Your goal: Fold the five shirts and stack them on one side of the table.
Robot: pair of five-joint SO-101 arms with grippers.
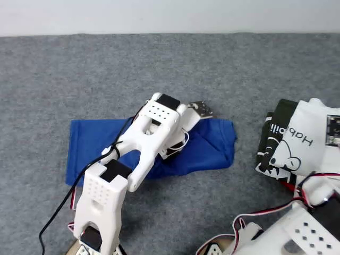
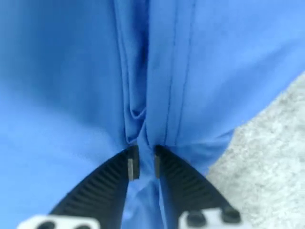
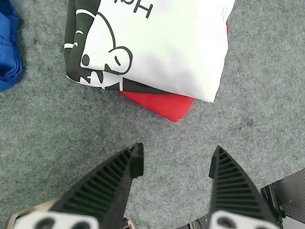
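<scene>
Task approx. part done: stack [image 1: 297,141] of folded shirts (white, black, red showing) is sitting at right edge, left gripper [image 2: 143,162] is pinching blue shirt [image 1: 212,141] mid-frame, half-folded, and right gripper [image 3: 177,160] is hanging w/ jaws apart nr stack.

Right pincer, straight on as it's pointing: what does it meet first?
The grey table, just ahead of the right pincer; the red shirt poking out beneath the white shirt is farther ahead.
</scene>
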